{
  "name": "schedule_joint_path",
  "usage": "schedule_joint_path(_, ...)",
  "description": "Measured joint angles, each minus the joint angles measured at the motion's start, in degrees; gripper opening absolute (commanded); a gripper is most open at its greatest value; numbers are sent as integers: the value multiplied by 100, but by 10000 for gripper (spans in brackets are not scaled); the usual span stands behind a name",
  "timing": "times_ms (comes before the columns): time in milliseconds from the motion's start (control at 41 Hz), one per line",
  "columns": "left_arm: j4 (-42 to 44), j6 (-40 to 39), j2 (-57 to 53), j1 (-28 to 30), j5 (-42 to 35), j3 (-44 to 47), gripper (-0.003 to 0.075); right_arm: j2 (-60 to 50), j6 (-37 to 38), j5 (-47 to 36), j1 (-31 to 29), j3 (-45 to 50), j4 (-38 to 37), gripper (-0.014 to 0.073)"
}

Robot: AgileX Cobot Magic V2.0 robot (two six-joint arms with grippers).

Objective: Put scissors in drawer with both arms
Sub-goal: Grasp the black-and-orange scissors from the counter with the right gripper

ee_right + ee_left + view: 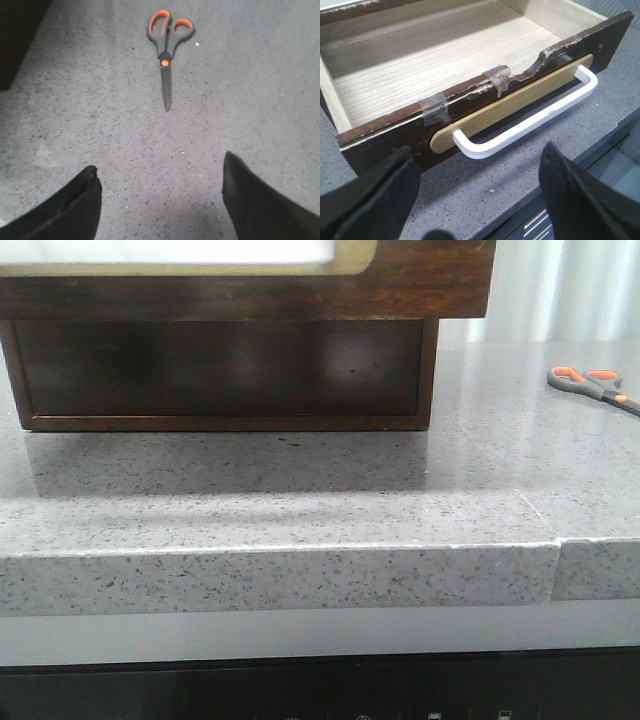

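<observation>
The scissors have grey handles, orange-lined loops and dark blades, and lie flat on the counter at the far right. In the right wrist view the scissors lie ahead of my right gripper, which is open, empty and well short of them. The drawer stands pulled out over the counter. In the left wrist view the drawer is open, and its pale wood inside is empty. My left gripper is open and empty just in front of the white handle. Neither gripper shows in the front view.
The dark wooden cabinet stands on the grey speckled counter at the back left, under the pulled-out drawer. The drawer front's top edge is chipped and patched with clear tape. The counter's front edge runs close below the left gripper.
</observation>
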Motion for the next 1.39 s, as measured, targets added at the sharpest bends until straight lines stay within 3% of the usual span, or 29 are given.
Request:
schedule_joint_path(439, 0, 0, 0, 0, 0, 0, 491, 3002, -381, 1171, -260, -2201, 553, 532)
schedule_joint_path(707, 0, 0, 0, 0, 0, 0, 491, 4550, -614, 1227, -260, -3311, 920, 532)
schedule_joint_path(1169, 0, -9, 0, 0, 0, 0, 491, 6351, -645, 1492, -260, -4741, 755, 531)
schedule_joint_path(1389, 0, -9, 0, 0, 0, 0, 491, 6765, -645, 1599, -260, -5052, 734, 397)
